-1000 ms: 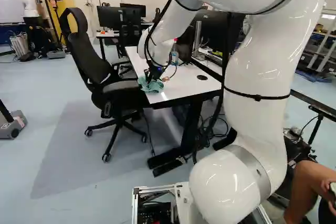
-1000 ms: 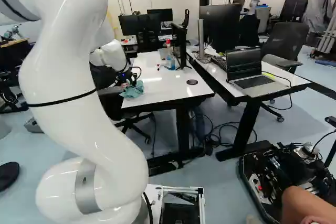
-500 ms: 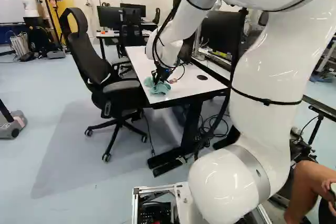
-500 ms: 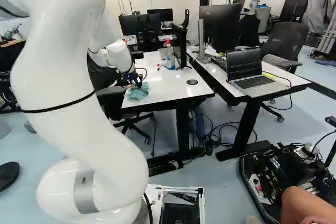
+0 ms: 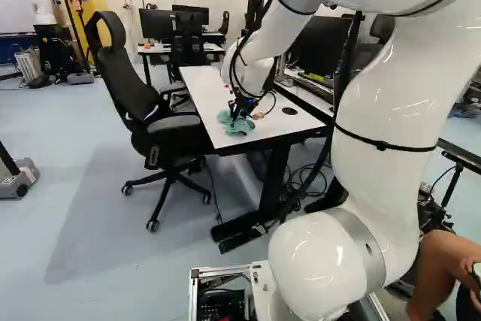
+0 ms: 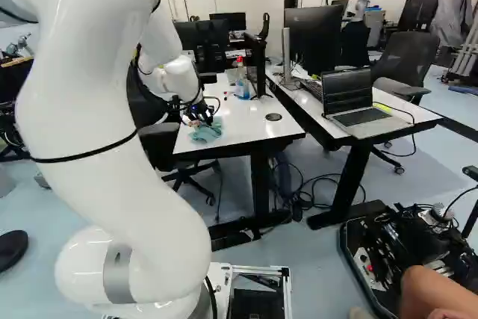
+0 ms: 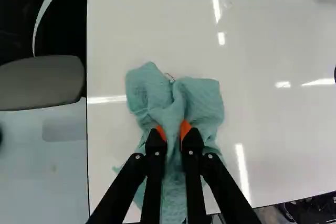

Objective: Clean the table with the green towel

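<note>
Gripper (image 5: 240, 113) clamped on grn twl (image 7: 147, 90) | long axis fore-aft | lobed end fwd

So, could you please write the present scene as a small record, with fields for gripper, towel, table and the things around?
Gripper: shut, pinching the towel
Towel: green cloth, bunched between the fingers, lying spread around them on the table
Work surface: white table, glossy
Also on table: bottle with red top and blue liquid
Beside table: black office chair
Neighbouring table: open laptop
</note>
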You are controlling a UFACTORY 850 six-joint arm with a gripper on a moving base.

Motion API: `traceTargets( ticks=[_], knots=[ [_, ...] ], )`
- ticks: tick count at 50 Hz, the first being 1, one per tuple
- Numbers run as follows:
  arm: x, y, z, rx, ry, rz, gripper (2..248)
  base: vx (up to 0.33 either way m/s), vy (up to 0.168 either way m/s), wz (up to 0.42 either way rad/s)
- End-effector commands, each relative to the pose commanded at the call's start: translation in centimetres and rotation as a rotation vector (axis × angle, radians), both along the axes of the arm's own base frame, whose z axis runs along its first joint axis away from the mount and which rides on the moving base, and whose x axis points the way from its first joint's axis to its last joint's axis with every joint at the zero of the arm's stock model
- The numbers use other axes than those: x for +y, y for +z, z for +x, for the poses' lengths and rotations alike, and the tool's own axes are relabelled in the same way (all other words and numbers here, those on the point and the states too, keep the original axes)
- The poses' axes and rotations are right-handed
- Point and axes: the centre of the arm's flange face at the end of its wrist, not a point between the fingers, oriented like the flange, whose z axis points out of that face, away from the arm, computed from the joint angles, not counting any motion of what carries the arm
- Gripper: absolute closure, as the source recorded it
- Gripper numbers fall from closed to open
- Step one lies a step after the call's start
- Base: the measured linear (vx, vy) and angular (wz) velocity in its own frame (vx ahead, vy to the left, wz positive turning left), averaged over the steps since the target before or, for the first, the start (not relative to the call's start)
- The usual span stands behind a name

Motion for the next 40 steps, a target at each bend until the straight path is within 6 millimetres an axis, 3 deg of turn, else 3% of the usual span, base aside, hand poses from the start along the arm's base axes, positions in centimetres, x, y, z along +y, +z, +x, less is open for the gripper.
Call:
traceTargets(
  ticks=[13,40],
  knots=[
    [-1.2,0.0,2.0,-0.007,-0.027,0.001,204,0.0,0.0,0.0],
    [-1.5,0.9,1.7,-0.025,-0.033,0.003,204,0.0,0.0,0.0]
  ],
)
